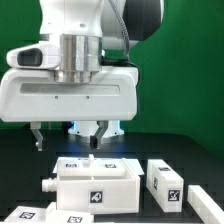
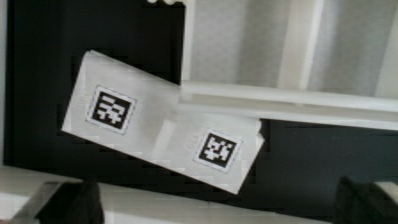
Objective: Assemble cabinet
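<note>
In the exterior view the white cabinet body, a box with a tag on its front, lies on the black table. My gripper hangs in front of its near side, open and empty. In the wrist view my two dark fingers stand wide apart with the white surface beyond the table's edge between them, below the tips; contact cannot be told. A flat white panel with two tags lies tilted on the table beyond. A ribbed white cabinet part lies further off.
Two white blocks, one of them tagged, lie at the exterior view's right of the body. The marker board lies at the front on the exterior view's left. A green backdrop stands behind.
</note>
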Robot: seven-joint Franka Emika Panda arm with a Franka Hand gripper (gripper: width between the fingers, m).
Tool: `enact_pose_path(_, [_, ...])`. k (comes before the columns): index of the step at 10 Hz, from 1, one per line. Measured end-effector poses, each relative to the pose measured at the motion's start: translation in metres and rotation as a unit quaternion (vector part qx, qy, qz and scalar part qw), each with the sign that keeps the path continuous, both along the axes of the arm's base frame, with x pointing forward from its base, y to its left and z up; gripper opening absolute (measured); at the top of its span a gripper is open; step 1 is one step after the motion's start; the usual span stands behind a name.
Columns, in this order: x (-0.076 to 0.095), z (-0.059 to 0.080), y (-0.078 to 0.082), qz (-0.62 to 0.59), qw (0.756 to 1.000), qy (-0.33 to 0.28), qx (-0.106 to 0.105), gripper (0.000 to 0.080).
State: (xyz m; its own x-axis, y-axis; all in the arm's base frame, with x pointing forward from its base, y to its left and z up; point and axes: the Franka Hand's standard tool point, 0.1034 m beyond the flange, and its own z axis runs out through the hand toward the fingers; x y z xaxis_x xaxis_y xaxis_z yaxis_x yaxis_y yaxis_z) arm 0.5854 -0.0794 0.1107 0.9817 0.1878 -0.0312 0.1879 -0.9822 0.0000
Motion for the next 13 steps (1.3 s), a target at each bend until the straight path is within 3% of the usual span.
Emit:
enact_pose_path(3, [-0.002,-0.005,-0.003,-0.018,1.000,0.004,0.001,0.0649])
enact_pose_path(4, [-0.006,-0.017,-0.011,-0.056,0.998,0.015,0.000,0.0649])
enact_pose_path(7, [0.009,-0.033,-0.019,-0.058,0.998,0.012,-0.009,0.0649])
enact_pose_path(13, [0.007,-0.040,-0.019,-0.054,0.998,0.018,-0.009,0.0649])
